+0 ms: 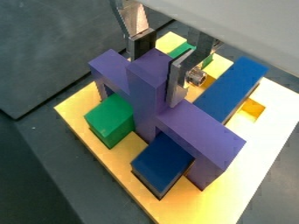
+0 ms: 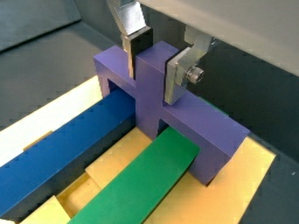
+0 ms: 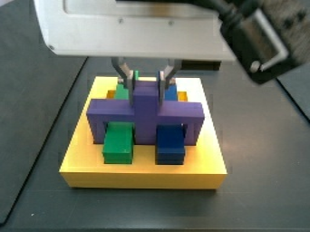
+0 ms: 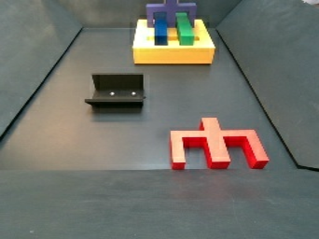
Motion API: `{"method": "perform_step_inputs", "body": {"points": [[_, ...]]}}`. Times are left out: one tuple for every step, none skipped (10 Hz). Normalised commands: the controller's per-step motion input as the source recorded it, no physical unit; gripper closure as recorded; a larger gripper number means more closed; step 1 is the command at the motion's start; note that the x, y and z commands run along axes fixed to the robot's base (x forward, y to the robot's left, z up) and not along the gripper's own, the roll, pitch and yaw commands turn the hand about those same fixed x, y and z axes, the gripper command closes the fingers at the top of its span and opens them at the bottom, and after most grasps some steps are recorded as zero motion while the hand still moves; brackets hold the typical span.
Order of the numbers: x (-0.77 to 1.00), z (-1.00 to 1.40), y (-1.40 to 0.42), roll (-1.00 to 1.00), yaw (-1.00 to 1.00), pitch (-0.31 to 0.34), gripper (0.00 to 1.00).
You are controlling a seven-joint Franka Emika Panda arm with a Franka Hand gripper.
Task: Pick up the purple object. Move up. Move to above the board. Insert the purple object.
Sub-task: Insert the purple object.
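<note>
Purple piece point(image 3: 145, 109) on the board point(image 3: 145, 168), tool point(image 2: 160, 64) clamped on its stem.

We see the tool's two silver fingers point(image 1: 180, 77) closed narrow against both sides of the piece's central stem in both wrist views, dark pads pressed to it. Its crossbar lies across the green bar point(image 3: 119, 139) and blue bar point(image 3: 171, 141), legs down at both ends beside them; we can't tell if it is fully seated in the slots. In a side view the board sits at the far end of the table point(image 4: 75, 196), piece point(image 4: 169, 14) standing up on it. Dark fixture point(image 4: 117, 91) is mid-table, well apart from the board. Red piece point(image 4: 218, 145) lies flat on the table nearer the camera, apart from the fixture.
</note>
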Motion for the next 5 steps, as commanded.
{"method": "perform_step_inputs", "body": {"points": [[-0.06, -0.55, -0.03, 0.0, 0.0, -0.09, 1.0], [0.0, -0.75, -0.04, -0.06, 0.03, -0.211, 1.0], [0.0, -0.65, -0.03, -0.01, 0.02, -0.167, 1.0], [0.01, -0.28, 0.0, 0.0, 0.0, 0.0, 1.0], [0.0, 0.0, 0.0, 0.0, 0.0, 0.0, 1.0]]}}
